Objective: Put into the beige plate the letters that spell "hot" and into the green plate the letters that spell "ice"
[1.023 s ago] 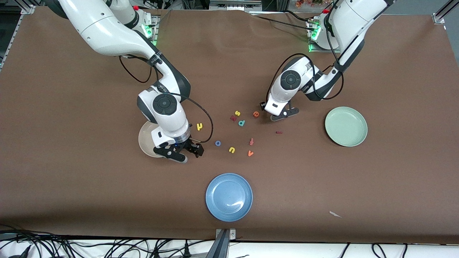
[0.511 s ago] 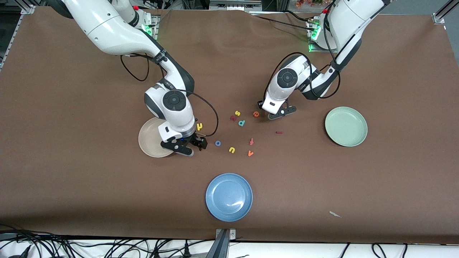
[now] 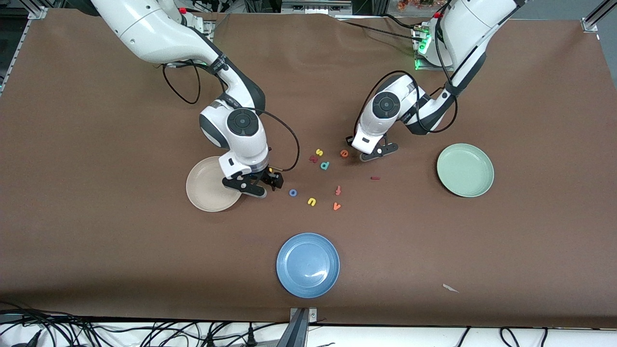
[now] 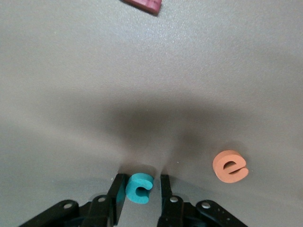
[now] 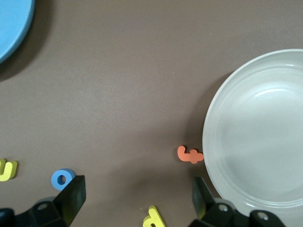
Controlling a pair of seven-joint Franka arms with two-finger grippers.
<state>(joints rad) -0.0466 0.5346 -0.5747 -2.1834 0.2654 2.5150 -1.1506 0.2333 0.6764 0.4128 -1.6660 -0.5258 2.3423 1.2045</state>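
My left gripper (image 3: pixel 372 154) (image 4: pixel 141 183) is down at the table with its fingers either side of the teal c (image 4: pixel 139 187). One finger touches it and a gap shows at the other. The orange e (image 3: pixel 344 153) (image 4: pixel 230 166) lies beside it, and the dark red i (image 3: pixel 375 178) lies toward the green plate (image 3: pixel 465 169). My right gripper (image 3: pixel 260 185) (image 5: pixel 138 189) hangs wide open over the yellow h (image 5: pixel 152 218), next to the beige plate (image 3: pixel 205 193) (image 5: pixel 255 132). An orange t (image 5: pixel 190 155) rests against that plate's rim. The blue o (image 3: pixel 292 192) (image 5: pixel 61 178) lies close by.
A blue plate (image 3: pixel 307 264) sits nearest the front camera. Loose letters lie mid-table: yellow s (image 3: pixel 319 152), teal p (image 3: pixel 325 165), a dark red letter (image 3: pixel 313 158), yellow u (image 3: pixel 312 201), orange v (image 3: pixel 337 206) and an orange-red letter (image 3: pixel 338 190).
The right arm has swung off the beige plate, away from the front camera, to hover over the h. The left gripper shifted slightly toward the e.
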